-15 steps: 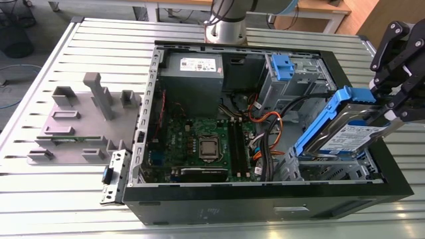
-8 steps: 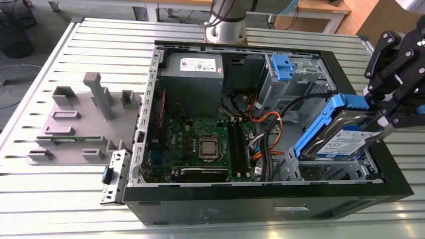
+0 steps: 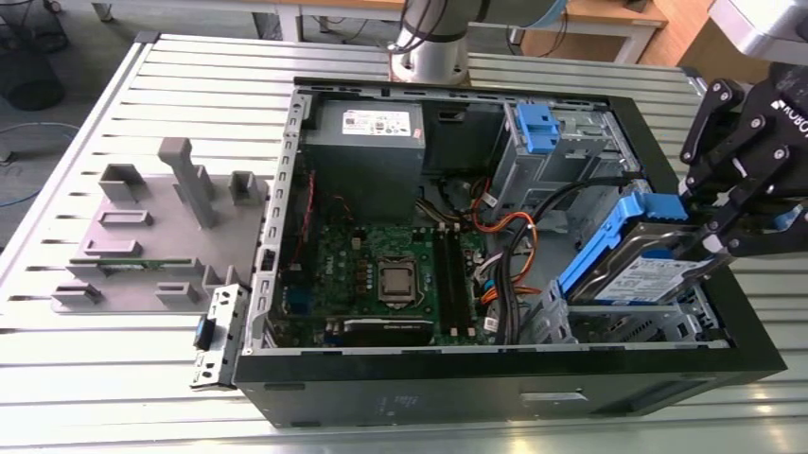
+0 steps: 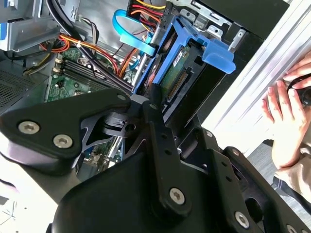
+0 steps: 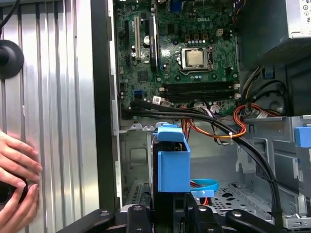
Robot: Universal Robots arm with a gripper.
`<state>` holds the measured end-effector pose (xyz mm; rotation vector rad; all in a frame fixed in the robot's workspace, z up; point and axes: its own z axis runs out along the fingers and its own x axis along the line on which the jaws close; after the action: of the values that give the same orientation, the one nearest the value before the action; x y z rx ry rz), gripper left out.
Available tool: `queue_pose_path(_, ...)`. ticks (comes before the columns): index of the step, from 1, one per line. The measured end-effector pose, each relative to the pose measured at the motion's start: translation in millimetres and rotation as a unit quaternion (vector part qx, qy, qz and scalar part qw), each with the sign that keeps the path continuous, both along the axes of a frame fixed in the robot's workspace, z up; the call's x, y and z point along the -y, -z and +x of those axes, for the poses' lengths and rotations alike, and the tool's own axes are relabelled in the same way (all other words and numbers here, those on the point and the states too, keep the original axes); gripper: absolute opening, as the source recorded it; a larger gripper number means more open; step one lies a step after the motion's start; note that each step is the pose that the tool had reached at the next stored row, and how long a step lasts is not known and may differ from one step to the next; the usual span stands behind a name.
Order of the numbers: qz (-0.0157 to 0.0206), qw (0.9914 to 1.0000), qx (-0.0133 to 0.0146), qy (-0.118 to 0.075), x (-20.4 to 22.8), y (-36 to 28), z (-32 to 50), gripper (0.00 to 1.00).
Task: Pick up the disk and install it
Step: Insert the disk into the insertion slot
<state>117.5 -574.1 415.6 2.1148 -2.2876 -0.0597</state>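
Grips the disk (image 3: 631, 270) by its raised end, tilted lengthwise down toward the drive bay (image 3: 625, 323) just beneath the gripper (image 3: 707, 241).

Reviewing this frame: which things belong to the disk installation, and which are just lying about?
In the job:
disk, tilted over the case's corner bay
tool, shut on the disk
open computer case

Lying about:
grey fixture plate, on the exterior view's left
blue latch, inside the case
power supply
a person's hand, beside the case
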Motion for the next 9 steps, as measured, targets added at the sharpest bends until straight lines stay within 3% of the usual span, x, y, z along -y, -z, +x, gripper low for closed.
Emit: queue_pose_path(9,-0.0004,1.0,-0.0001,0.0,0.0,16.4,0.0,0.35)
